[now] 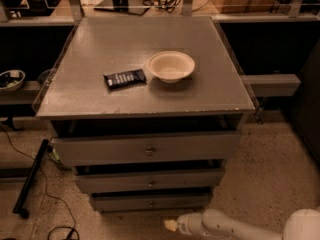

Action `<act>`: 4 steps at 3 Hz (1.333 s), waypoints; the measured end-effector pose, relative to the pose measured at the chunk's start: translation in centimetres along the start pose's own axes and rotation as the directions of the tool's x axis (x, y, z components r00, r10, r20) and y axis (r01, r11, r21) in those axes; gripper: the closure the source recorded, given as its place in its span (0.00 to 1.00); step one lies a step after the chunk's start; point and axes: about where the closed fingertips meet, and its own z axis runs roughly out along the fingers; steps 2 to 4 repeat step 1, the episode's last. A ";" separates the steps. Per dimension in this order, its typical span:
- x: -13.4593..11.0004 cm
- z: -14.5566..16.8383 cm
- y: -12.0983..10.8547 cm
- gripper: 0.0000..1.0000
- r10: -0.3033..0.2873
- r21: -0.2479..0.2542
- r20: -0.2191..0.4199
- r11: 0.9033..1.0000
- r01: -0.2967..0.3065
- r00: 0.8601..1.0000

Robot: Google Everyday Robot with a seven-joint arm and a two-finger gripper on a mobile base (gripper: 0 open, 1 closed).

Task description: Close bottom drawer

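Camera view, low centre: bottom drawer (pixel 150 202), narrowest of three, tucked under the middle drawer (pixel 149 180) and top drawer (pixel 147 149), front looking almost home, dark slit above it. Just below, near the bottom edge: gripper (pixel 170 225), pale tip aimed left, apart from the panel; spread or pressed together, impossible to tell. Likely trouble: a push landing off-centre, skewing and binding the drawer, or a rise too high, bumping the overhanging middle front. Open speckled floor (pixel 270 174) to the right and in front; cable (pixel 60 231) and black bar (pixel 31 179) at lower left; bowl (pixel 170 66) and dark packet (pixel 124 78) up on the cabinet top, well apart from the work.
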 end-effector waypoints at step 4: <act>1.6 -0.6 0.9 0.73 0.017 -0.013 -0.007 1.000 -0.017 1.000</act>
